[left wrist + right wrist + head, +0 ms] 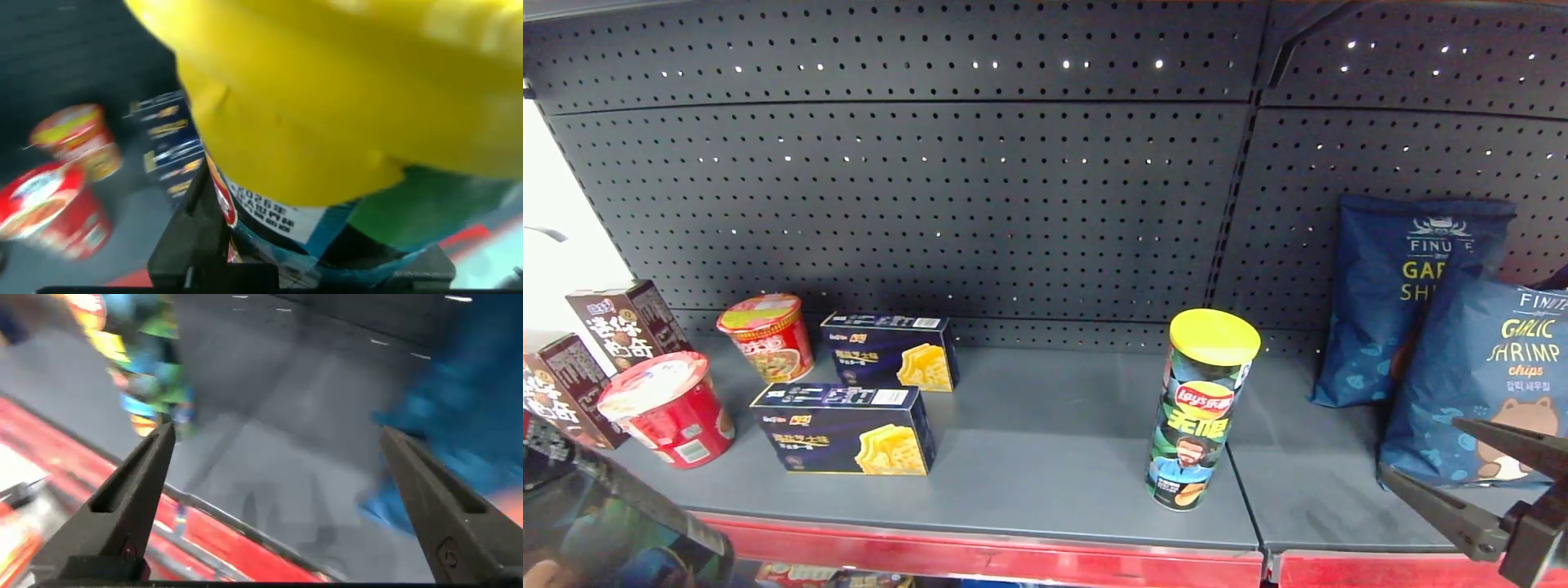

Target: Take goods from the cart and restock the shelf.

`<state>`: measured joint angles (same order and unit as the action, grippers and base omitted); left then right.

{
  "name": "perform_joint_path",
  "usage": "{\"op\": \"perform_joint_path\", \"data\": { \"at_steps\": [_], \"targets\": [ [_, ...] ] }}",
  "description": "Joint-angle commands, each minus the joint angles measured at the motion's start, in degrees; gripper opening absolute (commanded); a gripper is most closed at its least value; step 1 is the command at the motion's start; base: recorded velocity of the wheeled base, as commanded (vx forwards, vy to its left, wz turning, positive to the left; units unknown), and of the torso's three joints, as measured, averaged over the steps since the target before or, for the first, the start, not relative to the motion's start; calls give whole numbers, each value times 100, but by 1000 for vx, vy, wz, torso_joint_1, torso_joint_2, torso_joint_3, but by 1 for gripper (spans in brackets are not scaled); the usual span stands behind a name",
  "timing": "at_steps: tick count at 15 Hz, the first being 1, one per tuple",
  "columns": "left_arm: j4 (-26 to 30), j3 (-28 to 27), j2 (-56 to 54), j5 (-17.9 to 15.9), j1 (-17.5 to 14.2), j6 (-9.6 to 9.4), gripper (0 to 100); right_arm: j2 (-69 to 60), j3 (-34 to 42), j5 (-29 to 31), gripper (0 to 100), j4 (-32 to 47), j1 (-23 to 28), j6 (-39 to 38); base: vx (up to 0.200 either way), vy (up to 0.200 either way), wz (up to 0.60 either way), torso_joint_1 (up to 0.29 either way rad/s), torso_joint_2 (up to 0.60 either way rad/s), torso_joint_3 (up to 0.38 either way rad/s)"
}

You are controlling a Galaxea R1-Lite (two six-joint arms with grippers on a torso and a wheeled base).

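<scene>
Left pincer (310, 265): pinching a yellow-lidded green crisp tube (327, 106), which is not yet on the shelf.
Right pincer (1421, 445): spread, holding nothing, with dark blue foil snack bags (1486, 367) just behind it.
Done: a second yellow-lidded tube (1201, 408) stands upright on the grey metal shelf board (1054, 441), between the two pincers.
Left: the pinched tube needs setting down, probably on the bare board ahead of the left pincer, past the dark blue card boxes (849, 429).

We take the front navy box (845, 430) as reference. Behind it: a second navy box (890, 351). Left: two red noodle cups (670, 416) (768, 336), two brown boxes (625, 322) (560, 392). Far right: two blue chip bags (1401, 294) (1478, 376).
</scene>
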<state>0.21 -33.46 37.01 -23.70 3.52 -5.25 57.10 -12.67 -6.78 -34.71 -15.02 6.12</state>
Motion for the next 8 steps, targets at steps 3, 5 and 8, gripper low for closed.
{"op": "perform_joint_path", "data": {
  "at_steps": [3, 5, 8],
  "targets": [
    [-284, -301, 1344, -311, 685, -20, 0, -709, 396, 388, 100, 351, 157, 21, 0, 0, 0, 0, 0, 0],
    [-654, -591, 2056, -267, 1036, -20, 0, -797, 440, 361, 100, 368, 368, 21, 0, 0, 0, 0, 0, 0],
    [-1190, -978, 2935, -161, 1335, -20, 0, -1307, 730, 221, 100, 307, 430, 126, 0, 0, 0, 0, 0, 0]
  ]
}}
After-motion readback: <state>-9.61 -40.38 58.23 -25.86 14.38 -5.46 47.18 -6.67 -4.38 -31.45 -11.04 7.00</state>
